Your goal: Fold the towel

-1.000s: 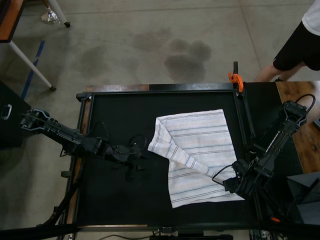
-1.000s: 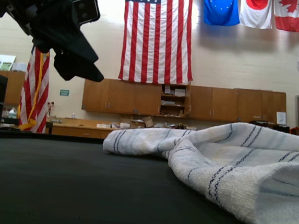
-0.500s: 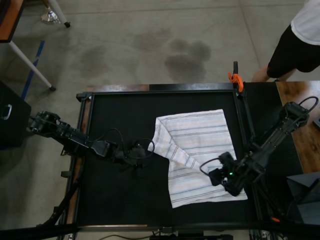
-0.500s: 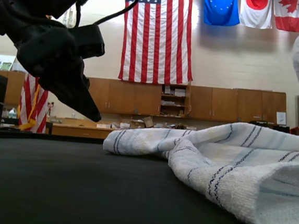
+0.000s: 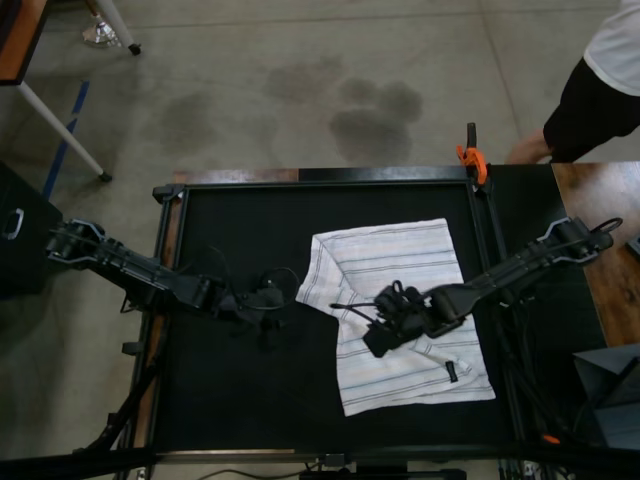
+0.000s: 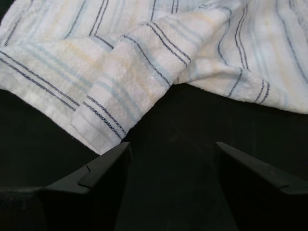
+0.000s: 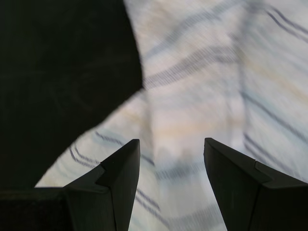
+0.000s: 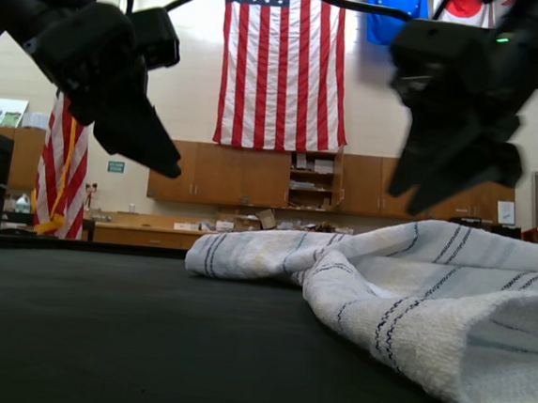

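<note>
Both arms matte black, built of slim jointed links; thin black cables loop loose near each wrist; left gripper [image 5: 268,300] and right gripper [image 5: 385,325] carry black wedge-shaped fingers [image 6: 103,171] tapering to angular tips; small green light on the right wrist housing, seen in exterior view.

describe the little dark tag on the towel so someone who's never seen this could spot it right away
Start at the black work table in the top view, then find the white striped towel lying on its right half. The tag is a small dark rectangle on the towel near its lower right corner, just below the right gripper. It is solid dark, unlike the towel's thin grey stripes.
</note>
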`<state>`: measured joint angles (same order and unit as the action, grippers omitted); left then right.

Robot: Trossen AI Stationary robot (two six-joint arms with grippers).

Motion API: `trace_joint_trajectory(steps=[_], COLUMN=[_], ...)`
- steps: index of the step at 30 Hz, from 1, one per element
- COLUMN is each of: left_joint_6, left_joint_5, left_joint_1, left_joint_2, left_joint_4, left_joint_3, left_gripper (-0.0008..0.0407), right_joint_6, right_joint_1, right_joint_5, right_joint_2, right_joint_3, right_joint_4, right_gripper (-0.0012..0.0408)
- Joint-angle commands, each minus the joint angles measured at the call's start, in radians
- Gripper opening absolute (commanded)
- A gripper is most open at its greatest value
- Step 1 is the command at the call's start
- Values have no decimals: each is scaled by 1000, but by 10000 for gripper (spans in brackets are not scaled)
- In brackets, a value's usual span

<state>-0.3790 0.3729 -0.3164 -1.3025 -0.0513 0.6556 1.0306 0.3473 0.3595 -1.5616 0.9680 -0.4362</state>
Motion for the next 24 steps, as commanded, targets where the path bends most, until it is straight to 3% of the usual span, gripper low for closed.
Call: trace_joint_trajectory(steps=[1, 5, 12, 17, 24], left_joint_6=[1, 2, 1, 1, 1], left_joint_5=[-1, -1, -1, -1, 3], left_joint_1=[0, 0, 0, 0, 0], left_joint_2=[16, 38, 44, 44, 43], left_joint_4=[-2, -10, -12, -21, -31], left_joint_3=[0, 0, 0, 0, 0], left_gripper=[236, 236, 236, 236, 236], right_joint_6=[-74, -195, -301, -344, -420], right_joint_1=[-27, -60, -92, -124, -145], right_joint_5=[-37, -95, -87, -88, -102], right_joint_2=[-42, -142, -233, -247, -267], right_joint_3=[34, 106, 205, 230, 208], right_joint_4=[1, -3, -76, -129, -119], right_gripper=[174, 174, 174, 174, 174])
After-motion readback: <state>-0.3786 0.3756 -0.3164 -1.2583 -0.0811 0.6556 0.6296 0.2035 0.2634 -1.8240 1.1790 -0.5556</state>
